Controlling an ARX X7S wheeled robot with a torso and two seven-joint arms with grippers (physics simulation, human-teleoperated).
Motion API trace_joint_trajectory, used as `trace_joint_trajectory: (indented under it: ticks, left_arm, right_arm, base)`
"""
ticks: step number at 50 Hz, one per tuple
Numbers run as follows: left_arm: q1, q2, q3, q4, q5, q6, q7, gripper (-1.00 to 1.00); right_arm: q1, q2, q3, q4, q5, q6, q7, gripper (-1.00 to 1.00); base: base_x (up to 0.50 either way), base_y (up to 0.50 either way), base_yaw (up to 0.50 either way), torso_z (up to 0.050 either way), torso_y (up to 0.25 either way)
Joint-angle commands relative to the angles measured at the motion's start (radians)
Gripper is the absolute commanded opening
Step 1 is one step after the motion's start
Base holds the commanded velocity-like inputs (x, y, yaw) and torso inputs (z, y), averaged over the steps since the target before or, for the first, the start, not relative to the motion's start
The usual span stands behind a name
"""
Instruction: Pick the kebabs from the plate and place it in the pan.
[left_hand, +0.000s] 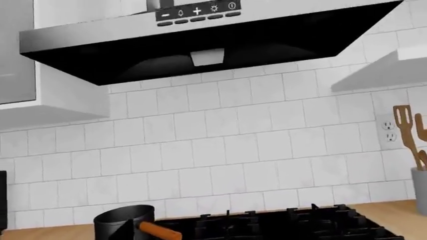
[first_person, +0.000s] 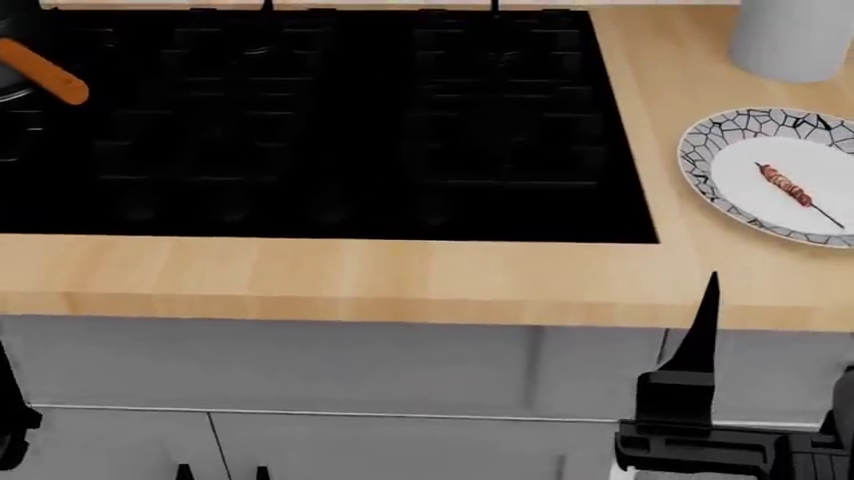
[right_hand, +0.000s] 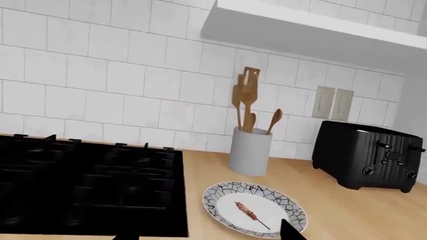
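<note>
The kebabs (first_person: 787, 187), one short skewer of reddish meat chunks, lie on the white plate (first_person: 707, 150) with the black crackle rim, on the counter right of the cooktop. My right gripper (first_person: 767, 360) is open and hangs in front of the counter edge, below the plate and apart from it. In the right wrist view the kebabs (right_hand: 245, 210) and plate (right_hand: 217, 197) sit just beyond the open gripper (right_hand: 207, 236). The dark pan (left_hand: 123, 222) stands at the cooktop's far left; only its orange handle (first_person: 43, 70) shows from the head. My left gripper (first_person: 220, 472) is low, tips apart.
A black gas cooktop (first_person: 320, 120) fills the counter's middle. A pale grey utensil holder (right_hand: 250, 150) with wooden spoons stands behind the plate, and a black toaster (right_hand: 367, 155) is further right. A range hood (left_hand: 200, 45) hangs above the cooktop. Grey cabinet fronts (first_person: 334, 370) lie below the counter.
</note>
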Motion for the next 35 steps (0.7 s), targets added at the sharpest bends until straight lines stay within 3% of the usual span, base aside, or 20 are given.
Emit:
trace_joint_trajectory:
  ticks: [1, 5, 6, 14, 23, 33, 34, 35]
  left_arm:
    - [0.015, -0.518, 0.217, 0.004, -0.103, 0.572, -0.384, 1.0]
    - [0.091, -0.777, 0.378, 0.004, 0.07, 0.887, -0.569, 1.0]
    - [0.098, -0.778, 0.385, 0.004, 0.093, 0.892, -0.58, 1.0]
    - [0.187, -0.778, 0.473, 0.004, 0.358, 0.962, -0.683, 1.0]
    - [0.211, -0.778, 0.493, 0.004, 0.461, 0.974, -0.7, 1.0]
    - [0.197, -0.778, 0.462, 0.004, 0.449, 0.968, -0.7, 1.0]
    - [0.347, -0.681, 0.312, 0.004, 0.599, 0.944, -0.699, 1.0]
    - [0.497, -0.531, 0.162, 0.004, 0.449, 0.964, -0.549, 1.0]
  right_arm:
    - [-0.014, 0.002, -0.017, 0.016, -0.018, -0.041, -0.012, 1.0]
    - [-0.014, 0.006, -0.032, 0.034, -0.034, -0.053, -0.02, 1.0]
    - [-0.008, 0.008, -0.04, 0.038, -0.038, -0.053, -0.022, 1.0]
    - [0.029, 0.017, -0.098, 0.067, -0.07, -0.066, -0.037, 1.0]
    - [0.039, 0.018, -0.102, 0.079, -0.071, -0.073, -0.036, 1.0]
    - [0.01, 0.014, -0.089, 0.088, -0.072, -0.104, -0.05, 1.0]
    - [0.009, 0.015, -0.086, 0.083, -0.069, -0.103, -0.048, 1.0]
    - [0.007, 0.015, -0.085, 0.083, -0.068, -0.104, -0.047, 1.0]
  base:
    - [0.13, -0.21, 0.0, 0.0, 0.0]
    - [0.13, -0.13, 0.0, 0.0, 0.0]
    - [0.14, -0.13, 0.0, 0.0, 0.0]
    - [0.15, -0.13, 0.0, 0.0, 0.0]
    - [0.28, -0.15, 0.0, 0.0, 0.0]
    - [0.35, -0.17, 0.0, 0.0, 0.0]
    - [0.36, -0.17, 0.0, 0.0, 0.0]
    - [0.35, -0.17, 0.0, 0.0, 0.0]
